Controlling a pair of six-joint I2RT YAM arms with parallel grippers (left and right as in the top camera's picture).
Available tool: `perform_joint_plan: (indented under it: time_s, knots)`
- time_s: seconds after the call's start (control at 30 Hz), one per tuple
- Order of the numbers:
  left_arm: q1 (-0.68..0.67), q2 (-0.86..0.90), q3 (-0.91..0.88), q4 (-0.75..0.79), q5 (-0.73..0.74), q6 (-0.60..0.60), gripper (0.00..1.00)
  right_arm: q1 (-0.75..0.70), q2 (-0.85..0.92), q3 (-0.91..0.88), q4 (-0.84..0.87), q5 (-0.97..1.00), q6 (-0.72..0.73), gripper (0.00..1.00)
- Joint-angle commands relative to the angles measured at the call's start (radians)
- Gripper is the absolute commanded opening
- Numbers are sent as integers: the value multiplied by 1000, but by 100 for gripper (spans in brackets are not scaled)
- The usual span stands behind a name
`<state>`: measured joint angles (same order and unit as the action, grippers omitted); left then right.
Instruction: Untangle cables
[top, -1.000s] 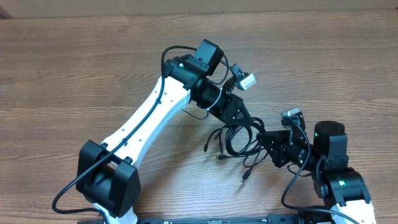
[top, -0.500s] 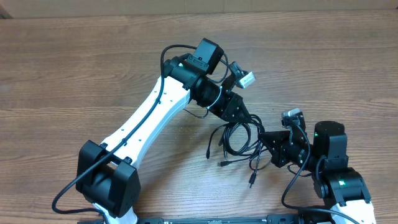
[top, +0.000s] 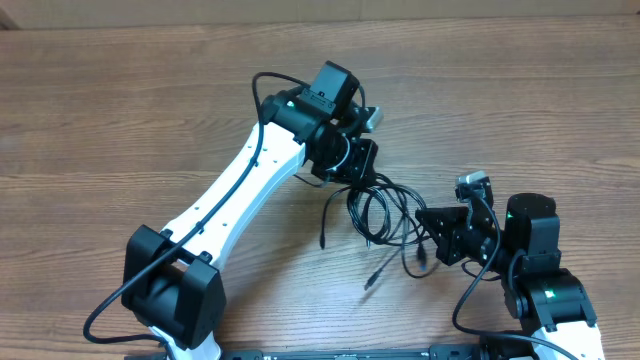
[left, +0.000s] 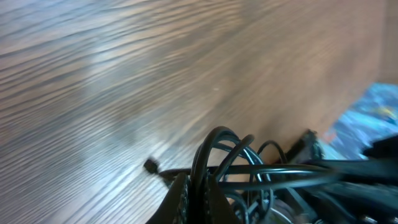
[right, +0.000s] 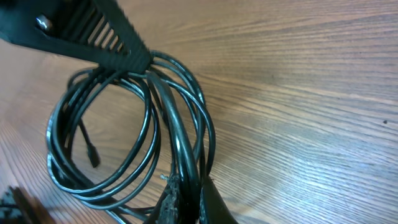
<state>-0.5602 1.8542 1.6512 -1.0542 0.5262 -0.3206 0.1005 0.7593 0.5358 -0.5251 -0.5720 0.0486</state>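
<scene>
A tangle of thin black cables (top: 378, 215) hangs in loops between my two grippers above the wooden table. My left gripper (top: 362, 180) is shut on the upper side of the loops; in the left wrist view (left: 198, 193) its fingers pinch a cable strand (left: 214, 146). My right gripper (top: 425, 225) is shut on the right side of the tangle; in the right wrist view (right: 186, 193) its fingers clamp a strand of the coil (right: 124, 134). Loose plug ends (top: 371, 281) dangle above the table.
The wooden table (top: 120, 110) lies all around. The white left arm (top: 240, 190) crosses the middle diagonally. The right arm's base (top: 540, 290) stands at the lower right. A plug end (left: 151, 165) dangles above the wood.
My left gripper has pulled down and left with its cable strand and rotated. The loops have stretched out between the grippers, and the dangling plug ends have shifted left. The right gripper has barely moved.
</scene>
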Motion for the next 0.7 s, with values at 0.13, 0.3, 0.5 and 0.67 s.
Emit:
perform_joint_plan:
  time_s: [0.13, 0.3, 0.5, 0.67]
  knots:
    - [6, -17, 14, -56, -119, -31, 4, 5, -4, 22, 29, 64, 185, 4]
    - [6, -17, 14, -68, -119, -31, 4, 5, -4, 22, -15, 198, 286, 4]
    - [6, -17, 14, -64, -118, -23, 4, 5, -4, 22, -54, 284, 311, 47]
    - [6, -17, 14, -63, -118, -15, 4, 5, -4, 22, -53, 284, 311, 69]
